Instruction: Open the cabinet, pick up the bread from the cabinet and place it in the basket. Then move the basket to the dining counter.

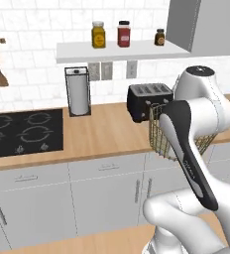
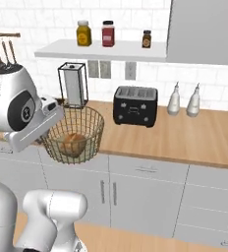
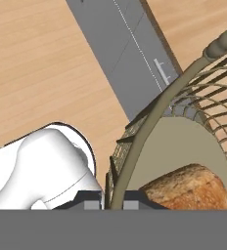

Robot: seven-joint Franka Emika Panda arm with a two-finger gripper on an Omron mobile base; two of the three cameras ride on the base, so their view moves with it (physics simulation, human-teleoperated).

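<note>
Hand view: bread (image 3: 190, 188) lies inside the basket (image 3: 135, 146), its lower part cut off by the frame edge. Gripper (image 3: 110, 204) fingers close on the basket rim, tips barely visible. Right base view: basket (image 2: 74, 132) at the worktop (image 2: 185, 133) front edge, arm hiding its left side; toaster (image 2: 134, 106) behind.

toaster (image 2: 134, 105) and paper towel holder (image 2: 72, 84) close behind basket (image 2: 75, 134), bare worktop (image 2: 185, 138) right, two bottles (image 2: 184, 100) at wall
</note>
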